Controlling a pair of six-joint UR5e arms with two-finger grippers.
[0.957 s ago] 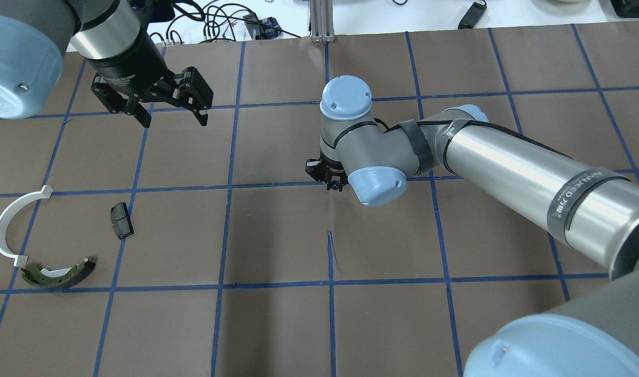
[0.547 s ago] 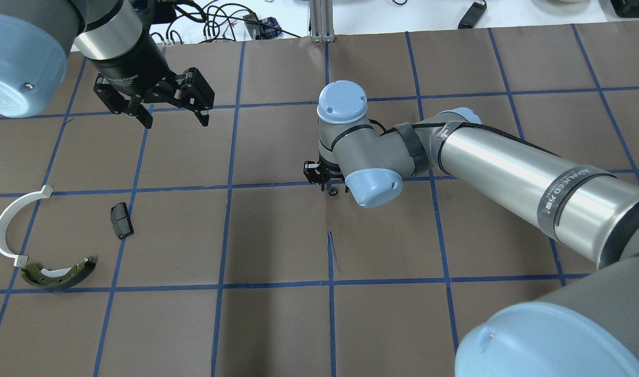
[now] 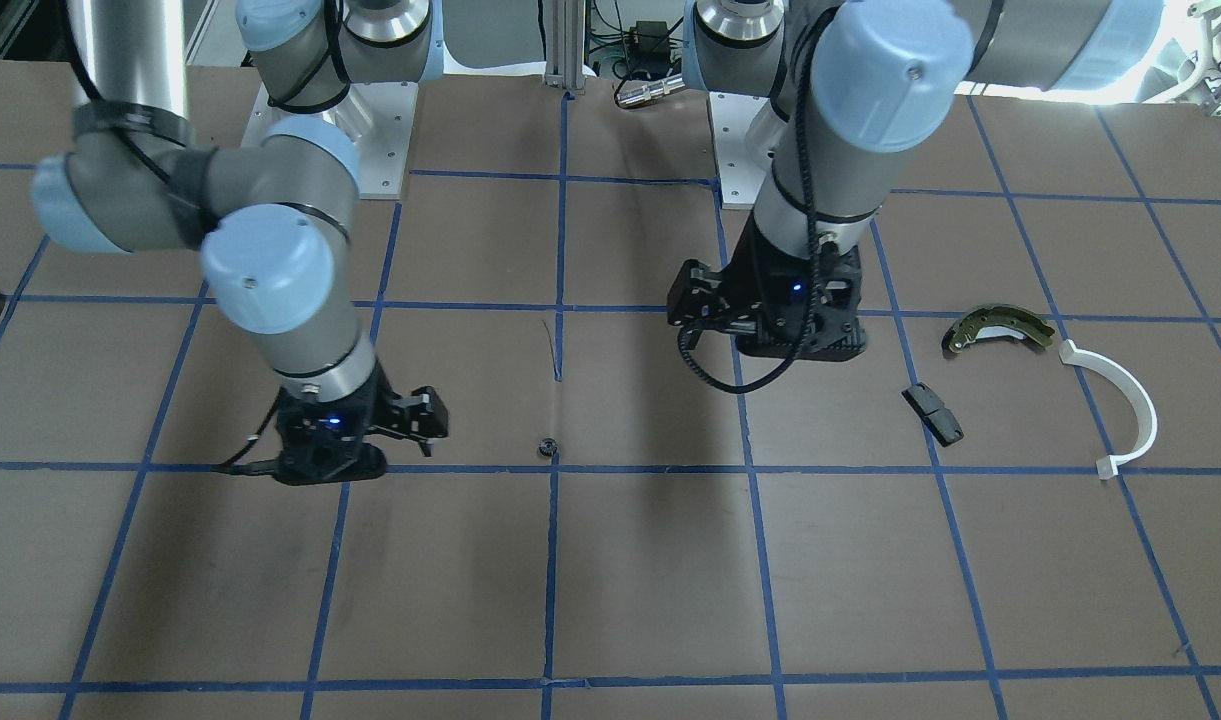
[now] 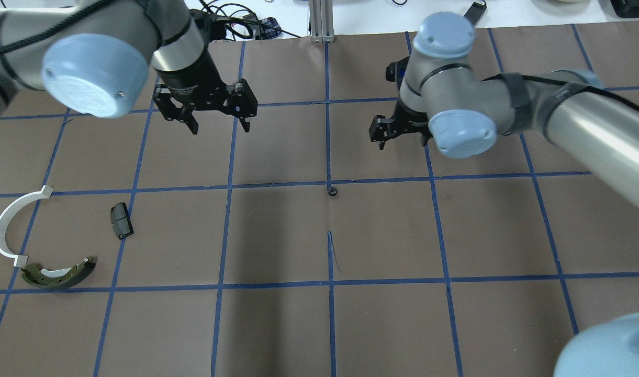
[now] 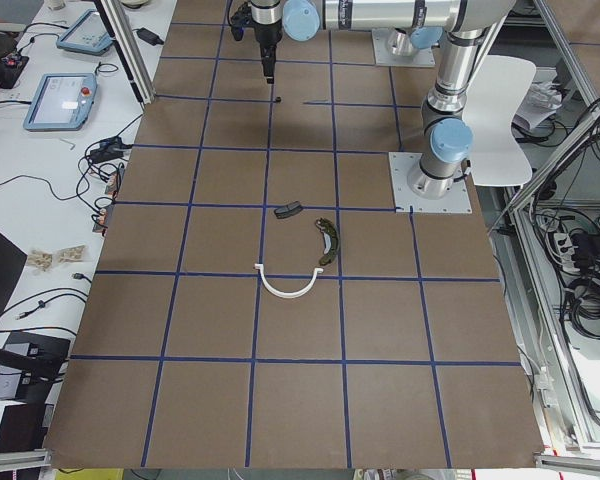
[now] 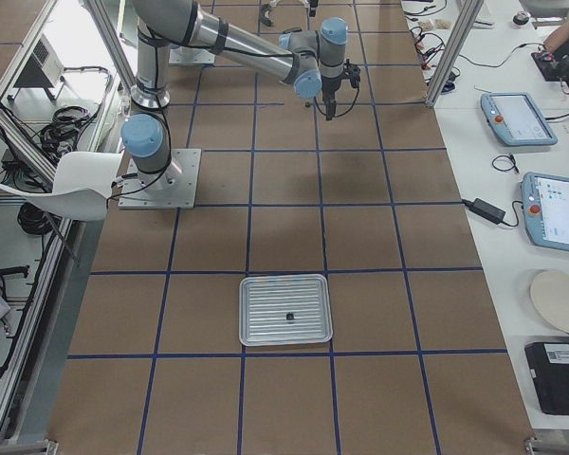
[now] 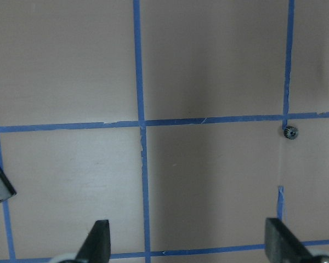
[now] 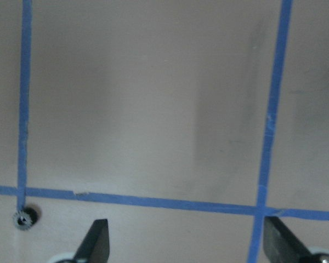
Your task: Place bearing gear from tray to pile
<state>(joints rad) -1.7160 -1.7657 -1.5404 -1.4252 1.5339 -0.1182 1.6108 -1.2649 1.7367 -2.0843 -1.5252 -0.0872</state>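
Up in the top half of the overhead view, right of centre, my right claw [image 4: 403, 140] hangs above the brown table [image 4: 277, 235] with its fingers [image 8: 96, 241] spread wide and nothing between them. My left claw [image 4: 220, 125] hangs at upper left of the same view, spread just as wide and equally empty. Between the two and lower in the frame, the bearing gear [image 4: 332, 191] lies on the table by a crossing of blue tape lines, touching neither claw; my right wrist camera catches it at lower left, my left wrist camera at the right edge. The pile sits well apart at lower left of the overhead view: a black block [image 4: 121, 220], a white arc [image 4: 8, 225] and an olive brake shoe [image 4: 57, 275]. From the table's right end, the tray [image 6: 244, 313] sits low in the frame, a small dark part inside.
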